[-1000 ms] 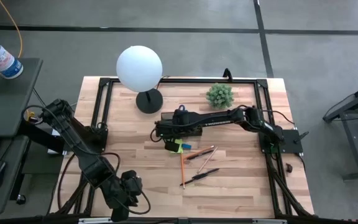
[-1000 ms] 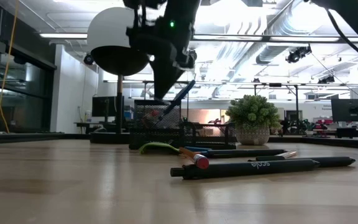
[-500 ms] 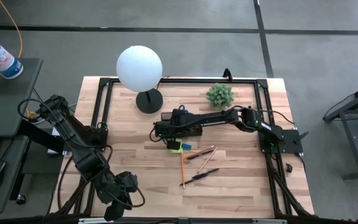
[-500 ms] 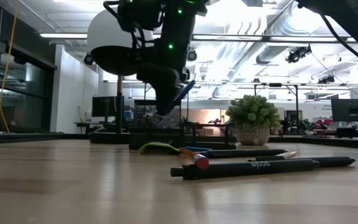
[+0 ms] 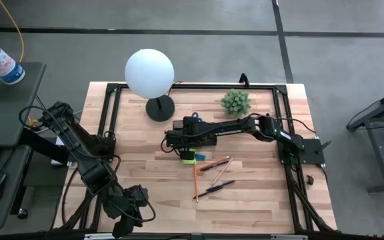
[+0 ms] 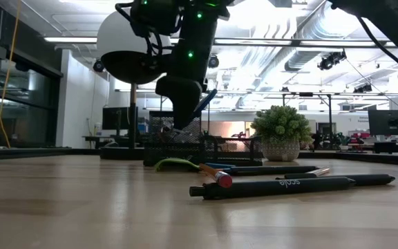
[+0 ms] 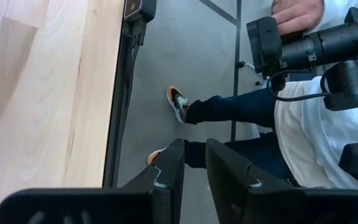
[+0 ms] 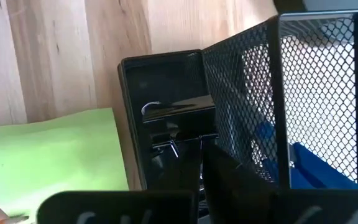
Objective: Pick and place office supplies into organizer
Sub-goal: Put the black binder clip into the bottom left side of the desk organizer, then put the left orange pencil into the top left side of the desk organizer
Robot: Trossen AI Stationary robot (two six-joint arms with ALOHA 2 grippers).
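High view gives me the tabletop (image 5: 145, 173), with my right claw (image 5: 179, 148) over the mesh organizer (image 5: 193, 139); whether it is spread I cannot tell. My left claw (image 7: 194, 171), nearly pressed together, hangs off the front-left edge. Sticky-note pad (image 5: 189, 157) sits just beside the organizer; pens (image 5: 213, 175) lie near.

High view: straight down over the pale wooden table (image 5: 145, 167). Low view: table-top height, level, facing the far room. Both share the black mesh organizer (image 6: 175, 142); right wrist view sits close on it.
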